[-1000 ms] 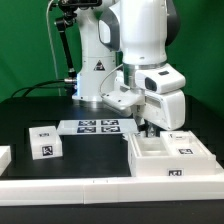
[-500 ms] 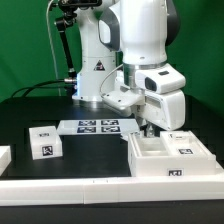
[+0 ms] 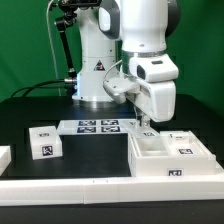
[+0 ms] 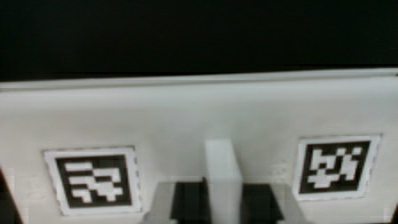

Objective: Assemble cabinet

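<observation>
The cabinet's large white box frame (image 3: 168, 158) lies on the black table at the exterior view's right, with markers on its front and top. My gripper (image 3: 146, 123) points down at the frame's back edge. In the wrist view my gripper (image 4: 221, 203) has a dark finger pad (image 4: 187, 203) on each side of a thin upright white wall (image 4: 221, 165) of a separate part and looks shut on it. Two markers (image 4: 91, 180) flank that wall. A smaller white drawer box (image 3: 43, 143) with markers stands apart at the exterior view's left.
The marker board (image 3: 98, 126) lies flat between the drawer box and the frame. Another white part (image 3: 4, 157) shows at the left edge. A white ledge (image 3: 100, 184) runs along the table's front. The robot pedestal (image 3: 95, 75) stands behind.
The arm's wrist and hand have turned. The fingertips have risen slightly at the frame's back edge. The frame and drawer box have not visibly moved.
</observation>
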Tool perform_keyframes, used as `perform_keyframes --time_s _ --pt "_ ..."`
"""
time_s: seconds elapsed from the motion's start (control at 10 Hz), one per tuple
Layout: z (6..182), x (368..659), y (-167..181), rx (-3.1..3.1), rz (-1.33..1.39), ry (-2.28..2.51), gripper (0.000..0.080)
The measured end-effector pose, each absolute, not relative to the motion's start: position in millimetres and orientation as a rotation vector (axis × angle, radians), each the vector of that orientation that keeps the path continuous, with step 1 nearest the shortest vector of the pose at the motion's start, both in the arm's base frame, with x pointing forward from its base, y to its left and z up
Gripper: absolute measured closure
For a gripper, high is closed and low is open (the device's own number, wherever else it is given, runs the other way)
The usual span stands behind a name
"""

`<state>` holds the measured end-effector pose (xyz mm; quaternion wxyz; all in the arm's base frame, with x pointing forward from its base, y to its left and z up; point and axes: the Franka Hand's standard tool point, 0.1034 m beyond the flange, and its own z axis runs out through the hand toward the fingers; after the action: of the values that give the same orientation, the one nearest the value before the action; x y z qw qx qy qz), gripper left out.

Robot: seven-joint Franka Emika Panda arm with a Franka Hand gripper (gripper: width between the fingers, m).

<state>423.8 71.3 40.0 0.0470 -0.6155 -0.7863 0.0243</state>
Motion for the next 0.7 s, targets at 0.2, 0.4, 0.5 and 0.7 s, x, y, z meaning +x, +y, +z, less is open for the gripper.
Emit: perform_keyframes --time_s 0.2,0.4,0.5,0.7 --pt "48.7 425 66 -1.957 0.104 -2.345 0.0731" --pt "68.0 443 59 -2.002 0.113 -2.346 0.0731" --pt "65.6 441 60 -1.999 0.108 -2.345 0.0731" --pt "64.6 440 60 -1.998 0.111 -2.343 0.0731"
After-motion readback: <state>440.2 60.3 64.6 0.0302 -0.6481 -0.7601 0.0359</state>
